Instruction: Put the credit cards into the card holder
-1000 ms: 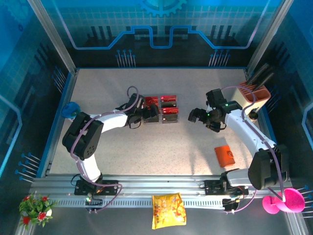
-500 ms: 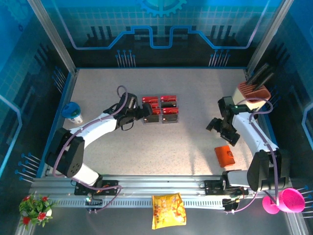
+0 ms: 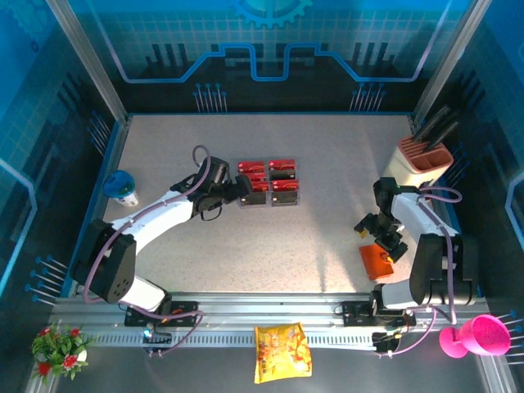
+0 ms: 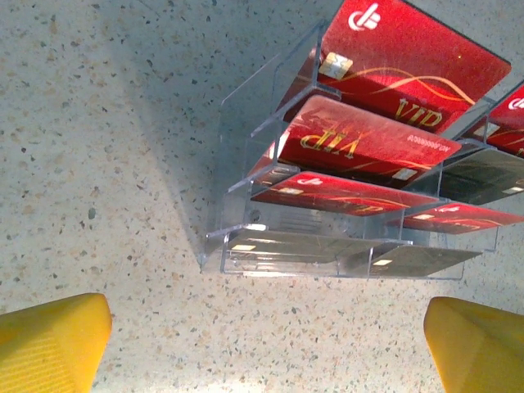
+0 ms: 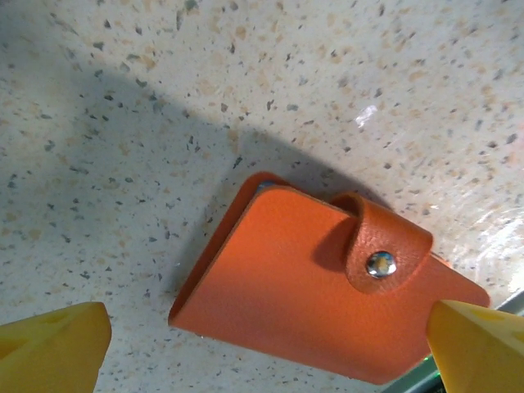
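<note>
The left gripper (image 4: 262,348) is spread as wide as it goes and holds nothing; the clear plastic rack (image 4: 237,246) stands just ahead of it, between the lines of its two yellow fingertips (image 4: 49,340). The credit cards (image 4: 372,139), red with gold VIP lettering, lean in the rack's tiers beyond those tips, untouched. The right gripper (image 5: 262,348) is equally wide and empty; the card holder (image 5: 286,282) lies flat on the speckled table (image 5: 123,98) directly beneath it, folded shut, its snap tab (image 5: 381,262) fastened.

The dangers, as I judge them: the cards are thin and closely tiered, so a closing pinch could take two at once, or catch a clear wall and drag or tip the whole rack; those transparent edges are hard to place. The holder offers no open pocket while the snap is done up; lying flat, it gives the fingers little edge, so a grasp may merely slide it.

The overhead view sets both arms together, the cards (image 3: 270,178) off the left gripper (image 3: 235,191) and the orange holder (image 3: 377,262) under the right gripper (image 3: 383,237), well apart; there the cards are mere red and black patches. The wrist views supply the lettering, the tiers and the fastened snap.
</note>
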Tool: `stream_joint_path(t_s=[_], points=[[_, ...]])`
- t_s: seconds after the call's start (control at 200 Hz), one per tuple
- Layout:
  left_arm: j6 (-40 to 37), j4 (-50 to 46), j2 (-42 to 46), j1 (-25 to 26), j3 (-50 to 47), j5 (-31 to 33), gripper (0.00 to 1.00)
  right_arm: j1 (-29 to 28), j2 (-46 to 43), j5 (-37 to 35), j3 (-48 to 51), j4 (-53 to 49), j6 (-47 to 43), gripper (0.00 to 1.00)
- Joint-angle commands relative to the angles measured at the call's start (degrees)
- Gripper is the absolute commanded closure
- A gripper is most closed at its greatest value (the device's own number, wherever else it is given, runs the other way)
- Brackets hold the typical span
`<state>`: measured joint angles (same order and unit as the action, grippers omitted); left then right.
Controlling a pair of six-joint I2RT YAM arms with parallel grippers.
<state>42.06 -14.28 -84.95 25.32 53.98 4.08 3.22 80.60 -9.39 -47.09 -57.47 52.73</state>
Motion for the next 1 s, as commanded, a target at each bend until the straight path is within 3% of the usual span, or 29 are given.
stream_joint_path(t_s=[0.0, 0.275, 0.71, 0.84, 0.996], points=[[-0.3, -3.1, 1.8, 0.5, 3.0, 1.8, 0.01, 0.8, 1.3, 3.3, 2.1, 3.8, 0.2, 0.00], [-1.2, -3.8, 1.6, 1.1, 4.5, 2.2, 0.01, -2.3, 1.8, 11.6, 4.5, 9.4, -1.2, 0.00], [-1.2, -3.5, 0.4, 2.0, 5.8, 1.9, 0.01, -18.9, 2.6, 19.8, -3.0, 14.2, 5.5, 0.00], [-0.8, -3.5, 0.1, 2.5, 5.9, 1.9, 0.01, -18.6, 0.6, 16.5, -6.0, 9.6, 2.2, 0.00], [-0.2, -3.4, -0.2, 3.5, 5.9, 2.2, 0.01, -12.9, -2.8, 12.8, -2.3, 5.8, -1.3, 0.00]])
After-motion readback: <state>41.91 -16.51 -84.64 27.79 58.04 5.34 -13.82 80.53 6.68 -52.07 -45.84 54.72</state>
